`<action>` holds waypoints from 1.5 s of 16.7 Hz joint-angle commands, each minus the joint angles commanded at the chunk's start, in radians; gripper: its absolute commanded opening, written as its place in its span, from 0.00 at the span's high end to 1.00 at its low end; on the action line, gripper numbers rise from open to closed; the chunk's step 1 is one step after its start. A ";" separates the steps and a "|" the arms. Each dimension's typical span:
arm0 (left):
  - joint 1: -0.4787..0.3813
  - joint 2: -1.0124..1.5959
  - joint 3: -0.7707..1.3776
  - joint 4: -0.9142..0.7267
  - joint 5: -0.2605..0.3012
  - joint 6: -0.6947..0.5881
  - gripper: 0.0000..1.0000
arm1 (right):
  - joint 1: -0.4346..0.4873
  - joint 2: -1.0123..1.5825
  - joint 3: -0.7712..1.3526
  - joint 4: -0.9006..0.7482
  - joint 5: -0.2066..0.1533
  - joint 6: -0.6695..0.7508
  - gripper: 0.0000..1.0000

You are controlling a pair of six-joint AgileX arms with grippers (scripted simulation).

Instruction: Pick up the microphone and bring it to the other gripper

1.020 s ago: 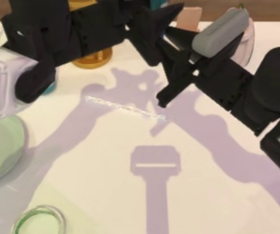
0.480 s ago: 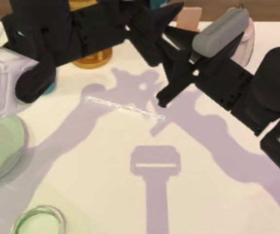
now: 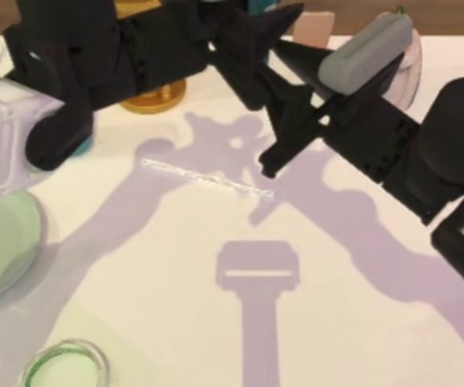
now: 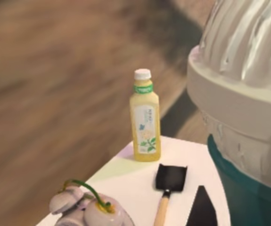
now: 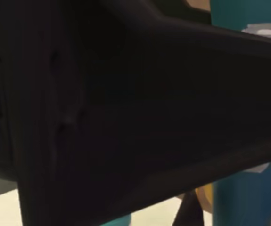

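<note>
In the left wrist view the microphone (image 4: pixel 248 141) looms close, white ribbed head above a teal handle, beside one black fingertip (image 4: pixel 201 207). My left gripper (image 3: pixel 265 44) is shut on it, raised at the table's far middle. From above only a teal sliver of the microphone (image 3: pixel 258 5) shows at the frame's top edge. My right gripper (image 3: pixel 277 109), grey block on top, reaches in from the right with its fingers spread wide, right against the left gripper. In the right wrist view the left arm's black body blocks most, with the teal handle (image 5: pixel 241 14) and its white switch patch (image 5: pixel 265 32) behind.
A yellow bottle (image 4: pixel 145 122), a black spatula with wooden handle (image 4: pixel 169 181) and a white teapot-like piece (image 4: pixel 86 207) stand at the far edge. A gold base (image 3: pixel 155 98), pale green bowl (image 3: pixel 2 242), green-rimmed dish (image 3: pixel 64 364) and pink box (image 3: pixel 312 28) are also there.
My right gripper's fingers have shifted slightly. The left arm and the microphone have stayed in place.
</note>
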 joint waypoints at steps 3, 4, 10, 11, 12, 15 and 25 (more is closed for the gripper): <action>0.000 0.000 0.000 0.000 0.000 0.000 1.00 | 0.000 0.000 0.000 0.000 0.000 0.000 0.17; 0.000 0.000 0.000 0.000 0.000 0.000 1.00 | 0.000 0.000 0.000 0.000 0.000 0.000 0.10; 0.000 0.000 0.000 0.000 0.000 0.000 1.00 | 0.000 0.000 0.000 0.000 0.000 0.000 0.00; 0.000 0.000 0.000 0.000 0.000 0.000 1.00 | 0.000 0.000 0.000 0.000 0.000 0.000 0.00; 0.000 0.000 0.000 0.000 0.000 0.000 1.00 | 0.000 0.000 0.000 0.000 0.000 0.000 0.00; 0.002 -0.004 0.002 -0.001 -0.001 0.003 1.00 | -0.003 0.001 -0.006 0.000 0.002 -0.002 0.00; 0.162 -0.083 -0.071 -0.012 0.137 0.009 1.00 | -0.037 -0.245 -0.269 0.018 -0.045 0.004 0.00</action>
